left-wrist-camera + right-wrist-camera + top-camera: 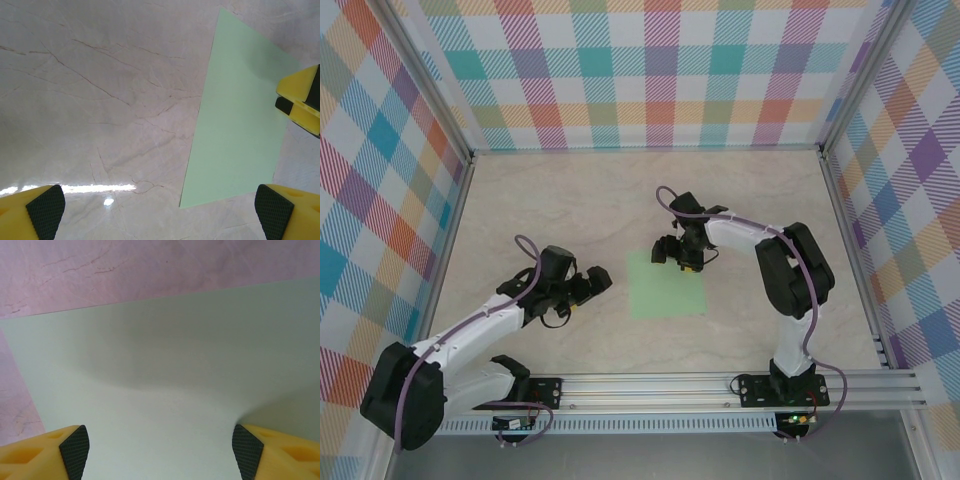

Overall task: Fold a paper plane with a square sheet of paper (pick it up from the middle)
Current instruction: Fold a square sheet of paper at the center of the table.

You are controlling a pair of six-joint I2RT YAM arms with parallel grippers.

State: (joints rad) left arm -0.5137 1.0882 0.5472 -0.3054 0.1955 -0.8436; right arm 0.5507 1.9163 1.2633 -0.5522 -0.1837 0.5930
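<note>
Your left gripper (160,212) hangs wide open above the veined, marble-look table (90,100), its black pads (45,212) framing the lower corners. The pale green square sheet of paper (240,130) lies flat at right, with your right gripper (300,100) at its far edge.

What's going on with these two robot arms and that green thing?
A thin pale green square sheet of paper lies flat and unfolded on the marbled beige table. The robot's right fingers stand wide apart just above the sheet near its far edge; whether they touch it cannot be told. The left fingers are wide open over bare table, left of the sheet. No fold has been made yet.
</note>
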